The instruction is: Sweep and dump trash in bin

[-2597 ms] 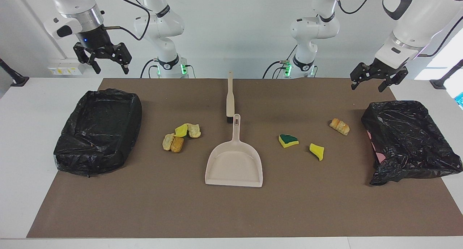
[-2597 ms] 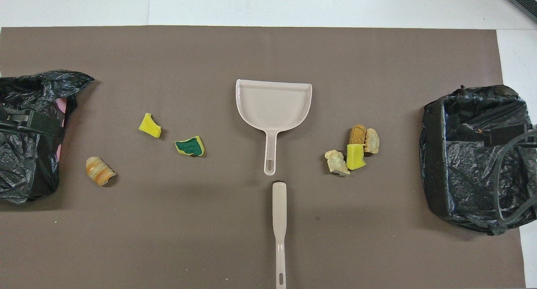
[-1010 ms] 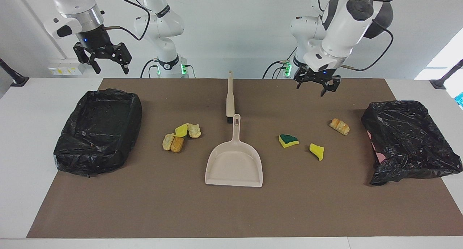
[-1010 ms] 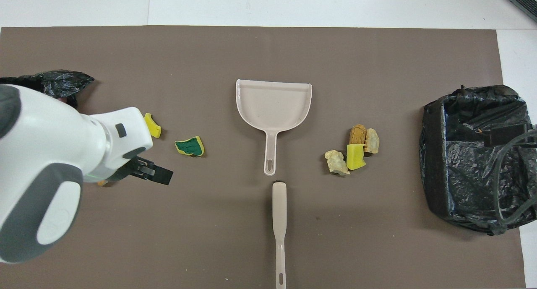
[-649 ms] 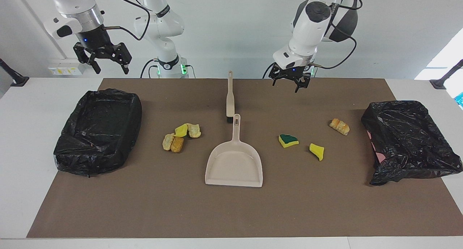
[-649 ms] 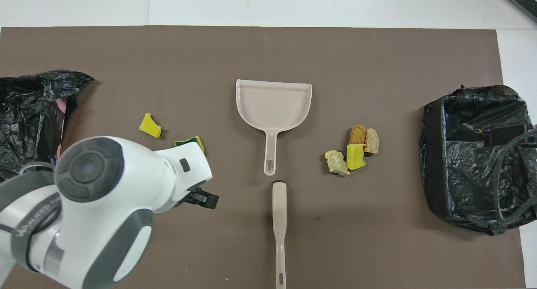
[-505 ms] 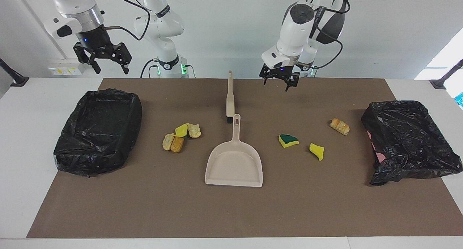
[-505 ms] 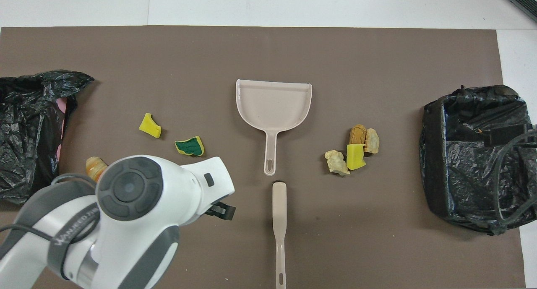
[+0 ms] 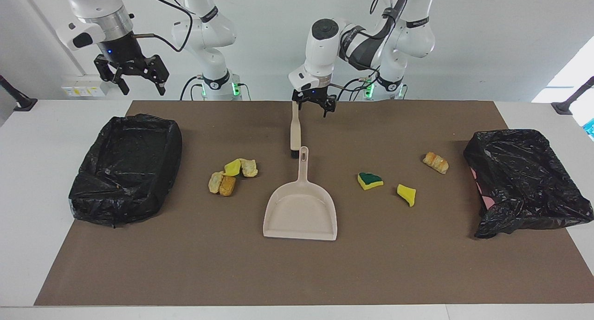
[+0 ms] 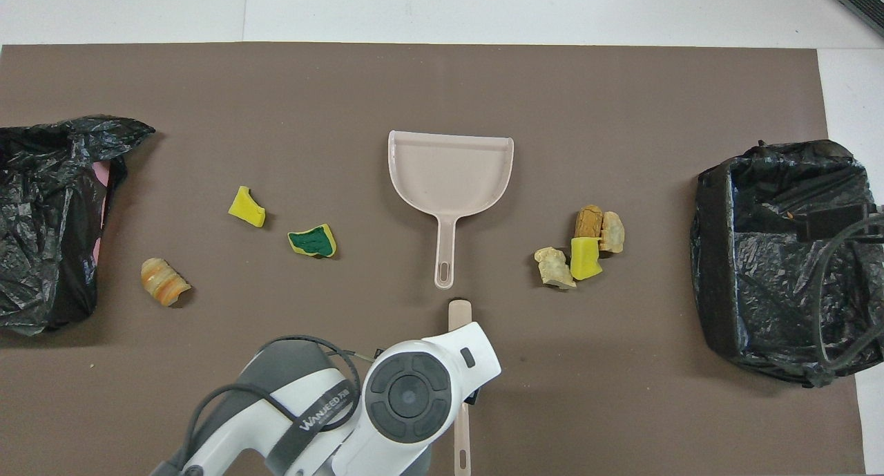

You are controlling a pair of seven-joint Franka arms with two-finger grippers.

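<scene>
The beige brush (image 9: 295, 129) lies nearer to the robots than the beige dustpan (image 9: 300, 213), handle toward them. My left gripper (image 9: 313, 109) is open and empty, low over the brush handle's end; in the overhead view the arm hides the brush's middle, and only the brush head (image 10: 459, 311) and the handle's tip show. Trash: a cluster of several scraps (image 9: 232, 176) toward the right arm's end, and a green-yellow sponge (image 9: 370, 180), a yellow chunk (image 9: 407, 194) and a bread lump (image 9: 435, 162) toward the left arm's end. My right gripper (image 9: 134, 78) waits, open, raised above the table edge near a bin.
A black-bagged bin (image 9: 127, 166) stands at the right arm's end of the brown mat. A second bagged bin (image 9: 524, 180) stands at the left arm's end. The dustpan (image 10: 450, 172) lies mid-mat with its mouth away from the robots.
My left arm swung from over the bin at its end of the table across to the brush handle and came lower. The right arm, trash, dustpan and brush have not moved.
</scene>
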